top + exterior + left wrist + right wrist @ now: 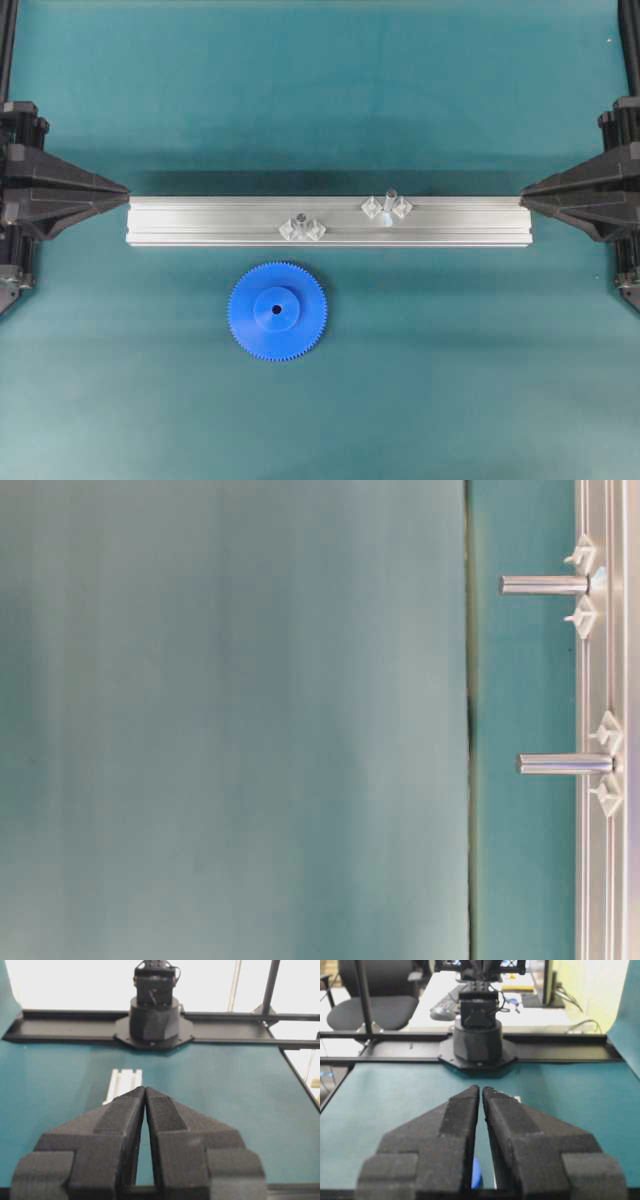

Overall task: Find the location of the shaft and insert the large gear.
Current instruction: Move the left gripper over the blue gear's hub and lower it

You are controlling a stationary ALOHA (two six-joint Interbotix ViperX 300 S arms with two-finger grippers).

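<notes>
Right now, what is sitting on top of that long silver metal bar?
On the long silvery aluminium rail stand two small upright metal pins, each flanked by two shiny diamond-shaped mounts. The bright blue toothed plastic gear lies beside it on the teal mat. How the pins are fixed is hidden.

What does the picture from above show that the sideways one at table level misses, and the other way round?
Only the view from above shows the large gear, a blue toothed disc lying flat on the green mat in front of the rail, and both black claws, left claw and right claw, shut at the rail's two ends.

Only the table-level view shows the two pins side-on along their full length, the shaft and the second pin.

Both show the aluminium rail, the two pins with their shiny diamond-shaped mounts, and the green mat.
</notes>
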